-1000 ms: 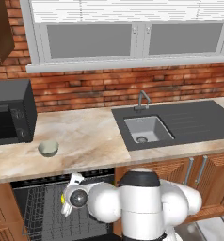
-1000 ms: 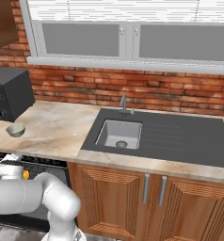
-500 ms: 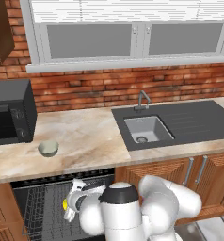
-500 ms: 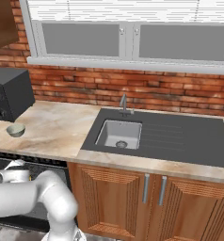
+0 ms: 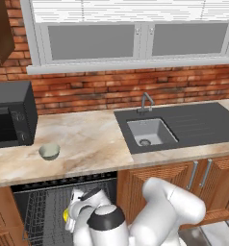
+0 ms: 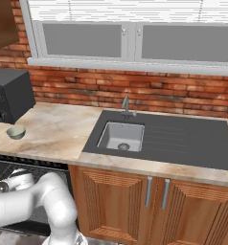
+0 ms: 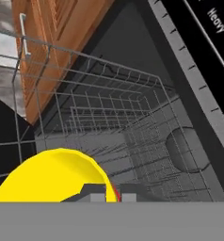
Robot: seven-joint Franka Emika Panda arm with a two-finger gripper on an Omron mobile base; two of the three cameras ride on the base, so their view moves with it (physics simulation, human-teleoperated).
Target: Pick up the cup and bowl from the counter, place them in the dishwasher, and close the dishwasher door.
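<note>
One yellow cup (image 7: 52, 176) is sitting pinched in the closed gripper (image 7: 113, 192) at the lower left of the hand view, above the grey wire rack (image 7: 118, 127) of the open dishwasher (image 5: 44, 211). In the left base view the arm is bending low at the bottom centre. One bowl (image 5: 49, 152) is resting on the counter (image 5: 87, 144), left of centre.

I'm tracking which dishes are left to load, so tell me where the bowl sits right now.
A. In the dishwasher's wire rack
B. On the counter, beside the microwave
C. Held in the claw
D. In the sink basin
B: the bowl rests on the beige counter just right of the microwave, while the claw is shut on the yellow cup over the dishwasher rack.
</note>
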